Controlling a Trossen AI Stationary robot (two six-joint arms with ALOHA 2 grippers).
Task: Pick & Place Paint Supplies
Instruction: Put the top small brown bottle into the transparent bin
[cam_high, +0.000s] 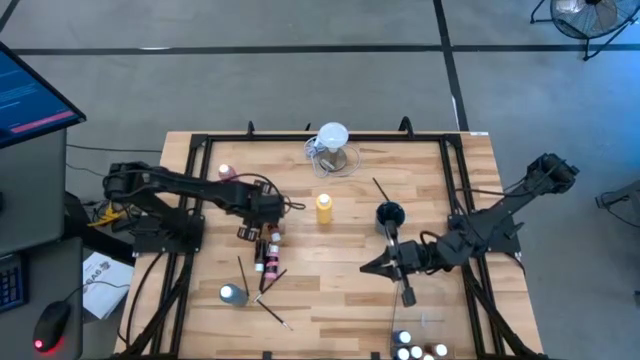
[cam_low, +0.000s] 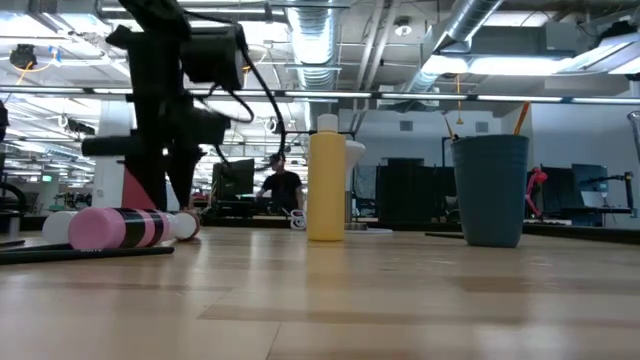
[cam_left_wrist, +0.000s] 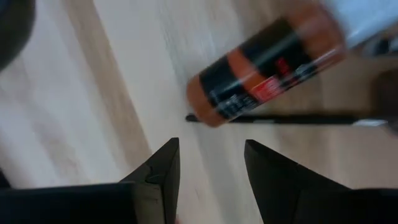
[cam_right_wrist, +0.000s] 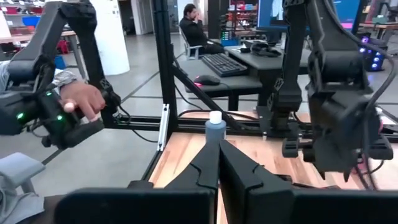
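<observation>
A pink-red squeeze bottle (cam_high: 268, 250) with a black label lies on its side on the wooden table (cam_high: 340, 290), also seen in the left wrist view (cam_left_wrist: 261, 65) and the low view (cam_low: 115, 228). Thin dark paintbrushes (cam_high: 243, 272) lie around it. My left gripper (cam_high: 262, 222) points down just on the far side of this bottle, open (cam_left_wrist: 211, 165), with nothing between its fingers. A yellow bottle (cam_high: 324, 208) stands upright mid-table. A blue white-capped bottle (cam_right_wrist: 215, 127) stands at the near left (cam_high: 232, 293). My right gripper (cam_high: 365, 267) hovers right of centre, shut and level (cam_right_wrist: 217, 152).
A dark cup (cam_high: 389, 213) with a brush in it stands right of the yellow bottle. A lamp is at the far edge. Small white-capped bottles (cam_high: 410, 345) sit at the near right edge. A person's hand (cam_right_wrist: 81, 102) shows beyond the table's near side.
</observation>
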